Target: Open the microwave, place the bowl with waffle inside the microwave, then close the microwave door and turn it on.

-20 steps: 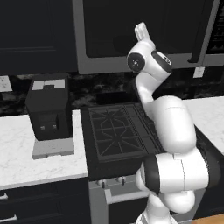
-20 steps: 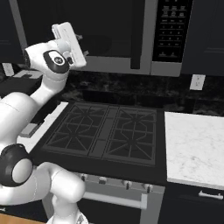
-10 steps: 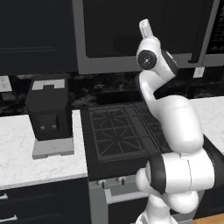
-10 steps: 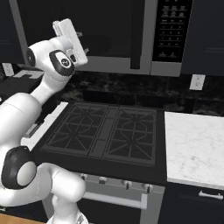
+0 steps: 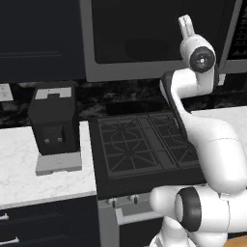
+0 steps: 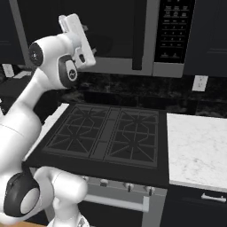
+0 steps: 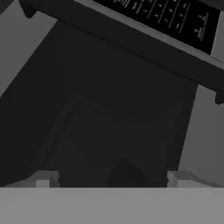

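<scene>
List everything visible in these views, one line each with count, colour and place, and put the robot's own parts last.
Wide grey-framed microwave: one, dark glass front, mounted above the stove, shut.
Long bar handle: one, dark in the hand view, along the door beside the keypad.
Microwave keypad panel: one, black with pale buttons, right end of the microwave.
Black gas stove top: one, black grates, between the counters.
Small black coffee machine: one, black on a grey base, on the left counter.
White marble counter: two stretches, white, either side of the stove.
Wall outlets: two, white, on the dark backsplash.
White arm's end effector: one, fingers apart, facing the microwave door.
</scene>
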{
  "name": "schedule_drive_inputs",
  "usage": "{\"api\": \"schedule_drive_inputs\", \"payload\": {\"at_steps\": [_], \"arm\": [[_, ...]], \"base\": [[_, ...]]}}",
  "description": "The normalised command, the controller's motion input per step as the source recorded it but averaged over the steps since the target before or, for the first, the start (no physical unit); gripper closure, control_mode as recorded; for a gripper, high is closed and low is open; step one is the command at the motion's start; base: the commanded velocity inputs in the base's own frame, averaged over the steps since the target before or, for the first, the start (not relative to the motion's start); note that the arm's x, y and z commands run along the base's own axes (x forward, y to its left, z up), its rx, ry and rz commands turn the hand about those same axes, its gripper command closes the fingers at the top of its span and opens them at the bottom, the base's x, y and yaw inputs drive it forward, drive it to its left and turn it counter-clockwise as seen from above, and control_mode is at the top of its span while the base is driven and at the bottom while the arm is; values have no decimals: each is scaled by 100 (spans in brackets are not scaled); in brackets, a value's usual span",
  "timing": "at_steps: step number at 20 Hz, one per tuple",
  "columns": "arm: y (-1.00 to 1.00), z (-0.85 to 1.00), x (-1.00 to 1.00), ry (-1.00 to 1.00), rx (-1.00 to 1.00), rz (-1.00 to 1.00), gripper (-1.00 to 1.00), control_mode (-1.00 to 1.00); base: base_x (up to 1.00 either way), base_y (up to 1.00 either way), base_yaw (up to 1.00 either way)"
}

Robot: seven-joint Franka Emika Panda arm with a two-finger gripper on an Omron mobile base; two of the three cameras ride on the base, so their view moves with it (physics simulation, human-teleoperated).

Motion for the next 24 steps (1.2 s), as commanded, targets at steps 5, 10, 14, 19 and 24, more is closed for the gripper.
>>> {"api": "schedule_drive_inputs", "payload": {"at_steps": [5,10,14,19,24], "arm": [[-19,37,-51,40,-2,2,-100,-100],[-36,-1,-56,14,-11,8,100,-100],[-61,-27,-61,-4,-7,19,100,-100],[-75,-23,-31,0,-4,24,100,-100],[-30,-15,-23,0,-18,21,100,-100]], "base": [[0,0,0],[0,0,0],[0,0,0],[0,0,0],[0,0,0]]}}
